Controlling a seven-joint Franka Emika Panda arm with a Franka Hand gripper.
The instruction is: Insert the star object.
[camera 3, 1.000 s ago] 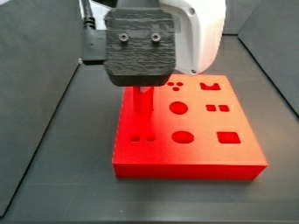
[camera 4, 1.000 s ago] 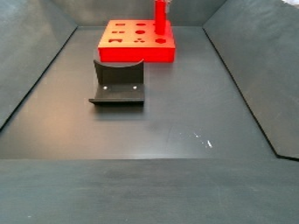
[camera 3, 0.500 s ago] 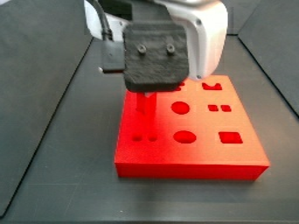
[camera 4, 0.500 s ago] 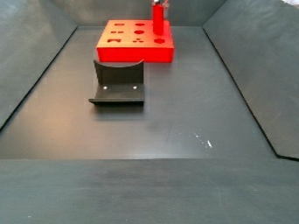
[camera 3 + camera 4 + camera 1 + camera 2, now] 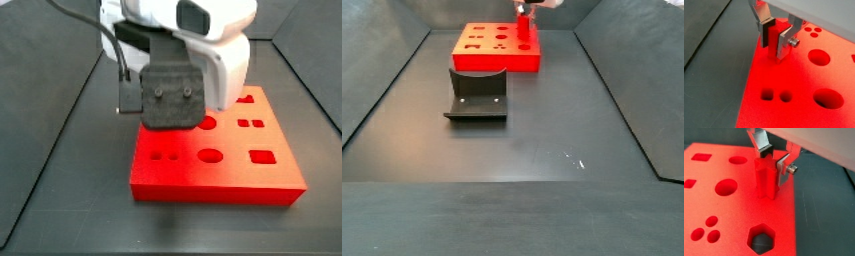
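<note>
lower than before, pincer (image 5: 775, 39) clamped on upright star object (image 5: 771, 34) over red block (image 5: 791, 100)

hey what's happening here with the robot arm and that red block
The gripper is over the red block, its fingers closed on the sides of the red peg, which stands upright. In both wrist views the peg's lower end meets the block's top; how deep it sits can't be told. The dark fixture stands on the floor beside the block, untouched.
</note>
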